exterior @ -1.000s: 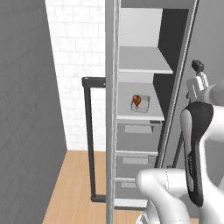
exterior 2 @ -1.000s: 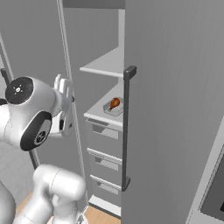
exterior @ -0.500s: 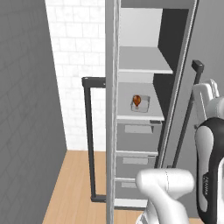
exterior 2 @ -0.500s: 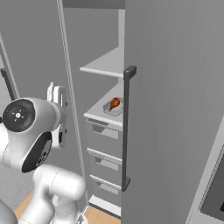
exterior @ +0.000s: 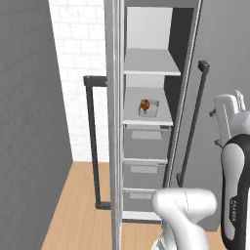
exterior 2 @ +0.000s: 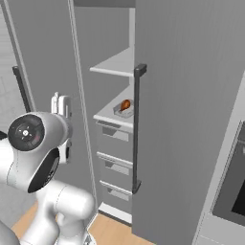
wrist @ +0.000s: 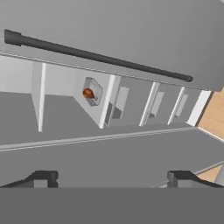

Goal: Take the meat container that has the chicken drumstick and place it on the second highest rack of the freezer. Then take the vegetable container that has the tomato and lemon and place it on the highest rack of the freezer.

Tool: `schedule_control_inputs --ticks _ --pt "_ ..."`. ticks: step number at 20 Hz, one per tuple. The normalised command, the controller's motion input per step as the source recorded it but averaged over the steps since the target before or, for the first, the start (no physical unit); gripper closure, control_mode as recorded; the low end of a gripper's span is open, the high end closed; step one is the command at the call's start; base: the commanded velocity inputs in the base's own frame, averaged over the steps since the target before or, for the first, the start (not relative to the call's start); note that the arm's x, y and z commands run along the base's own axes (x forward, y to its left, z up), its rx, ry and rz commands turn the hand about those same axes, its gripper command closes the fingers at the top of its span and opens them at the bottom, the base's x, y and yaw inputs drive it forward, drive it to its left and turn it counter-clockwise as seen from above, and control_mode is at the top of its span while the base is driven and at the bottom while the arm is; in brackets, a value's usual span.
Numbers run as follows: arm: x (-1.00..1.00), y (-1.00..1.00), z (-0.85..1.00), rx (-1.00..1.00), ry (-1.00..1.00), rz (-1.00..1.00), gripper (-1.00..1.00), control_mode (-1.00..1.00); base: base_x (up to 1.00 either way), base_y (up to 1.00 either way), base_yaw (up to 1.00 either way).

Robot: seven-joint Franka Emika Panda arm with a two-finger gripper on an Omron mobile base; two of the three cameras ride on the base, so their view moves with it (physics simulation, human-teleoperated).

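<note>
- The meat container with the chicken drumstick sits on the lower of the freezer's two pale shelves, so the first half looks done.
- The gripper is spread wide and carries nothing; its fingertips point at the open cabinet from outside.
- The highest rack is bare, and the vegetable container is out of view.
- Risk: the arm stands in front of the cabinet, close to the open door and its dark handle; a wide swing away could clip either.
- Risk: sliding a bigger tray onto the highest rack could catch the shelf edge and tip its fruit.
</note>
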Motion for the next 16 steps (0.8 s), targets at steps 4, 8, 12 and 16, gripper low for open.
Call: schedule_control_inputs --ticks 4,8,12,16 --pt "0.0 0.0 0.0 0.0 0.0 0.0 -1.0 1.0 -0.45 -0.52 -0.01" --pt "0.0 0.0 0.0 0.0 0.0 0.0 -1.0 1.0 -0.23 -0.79 -0.05" --pt "0.0 0.0 0.0 0.0 0.0 0.0 -1.0 1.0 -0.15 -0.79 -0.07" --pt "0.0 0.0 0.0 0.0 0.0 0.0 -1.0 1.0 -0.03 -0.86 -0.07"
